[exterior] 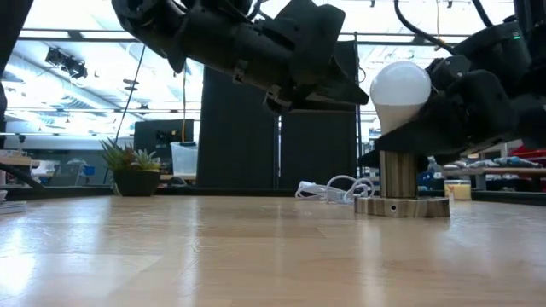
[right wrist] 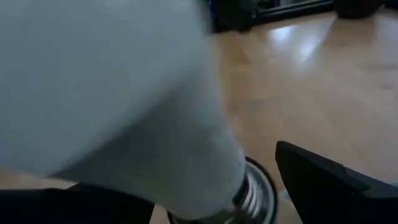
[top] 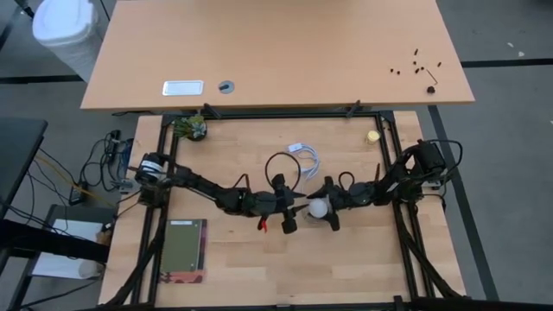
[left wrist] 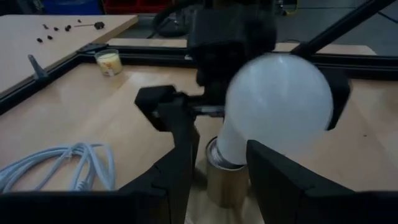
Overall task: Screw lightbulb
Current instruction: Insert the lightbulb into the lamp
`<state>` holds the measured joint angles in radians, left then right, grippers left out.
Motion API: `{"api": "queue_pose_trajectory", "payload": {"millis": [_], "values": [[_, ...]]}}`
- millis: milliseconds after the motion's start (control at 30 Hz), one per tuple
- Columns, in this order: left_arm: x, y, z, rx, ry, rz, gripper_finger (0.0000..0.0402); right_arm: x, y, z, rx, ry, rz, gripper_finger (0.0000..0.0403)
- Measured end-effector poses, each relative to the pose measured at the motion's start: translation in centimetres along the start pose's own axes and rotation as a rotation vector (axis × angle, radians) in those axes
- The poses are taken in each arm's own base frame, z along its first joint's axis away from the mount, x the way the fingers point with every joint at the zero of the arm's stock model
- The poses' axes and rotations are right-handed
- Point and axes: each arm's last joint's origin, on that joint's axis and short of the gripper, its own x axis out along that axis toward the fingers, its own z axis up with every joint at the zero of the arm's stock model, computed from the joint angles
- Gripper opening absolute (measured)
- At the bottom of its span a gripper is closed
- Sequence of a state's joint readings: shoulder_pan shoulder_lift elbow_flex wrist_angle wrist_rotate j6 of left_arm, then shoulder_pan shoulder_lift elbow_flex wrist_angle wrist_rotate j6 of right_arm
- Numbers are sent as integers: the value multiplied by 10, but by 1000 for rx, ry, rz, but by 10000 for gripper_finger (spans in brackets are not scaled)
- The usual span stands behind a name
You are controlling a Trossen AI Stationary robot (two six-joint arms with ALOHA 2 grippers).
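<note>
You have the lightbulb (exterior: 401, 91) standing upright on the socket (exterior: 399, 187), its grey screw base sunk into the top of that short cylinder, with the globe up and clear above it. The socket rises from a flat round disc (exterior: 403, 207) that rests on the table (exterior: 213, 256), and a white cord (exterior: 328, 189) lies coiled just behind the socket. Your right gripper (top: 327, 211) is at the socket, and its dark fingers (left wrist: 179, 134) flank the bulb's neck right above the socket's rim, one to each side; I cannot tell from any view whether they are pressing on the glass or standing just off it. Your left gripper (top: 288, 216) sits just beside the socket on the side away from the right arm, level with the bulb, its fingers (left wrist: 273, 177) spread and gripping nothing, with the bulb just ahead of their tips. A small potted plant (exterior: 134, 170) stands well away from the socket, near the table's far edge.
</note>
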<state>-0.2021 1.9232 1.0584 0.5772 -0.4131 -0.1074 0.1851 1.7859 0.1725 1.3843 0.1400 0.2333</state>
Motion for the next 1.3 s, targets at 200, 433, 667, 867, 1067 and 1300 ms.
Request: {"api": "queue_pose_trajectory", "payload": {"millis": [200, 433, 667, 867, 1067, 1300], "values": [[1, 2, 2, 18, -16, -3, 158, -6, -4, 2, 6, -39, -12, 313], [1, 1, 2, 15, -20, -24, 158, -6, -5, 3, -6, -47, -4, 313], [-3, -8, 2, 17, -26, -29, 158, -23, -6, -2, -18, -12, 27, 313], [-3, -8, 2, 17, -29, -21, 158, -40, -7, -3, -20, 13, 77, 313], [-3, -8, 2, 18, -28, -12, 158, -46, -4, -9, -18, 101, 84, 312], [-3, -7, 1, 21, -23, 24, 158, -47, 0, -13, -13, 139, 101, 307]]}}
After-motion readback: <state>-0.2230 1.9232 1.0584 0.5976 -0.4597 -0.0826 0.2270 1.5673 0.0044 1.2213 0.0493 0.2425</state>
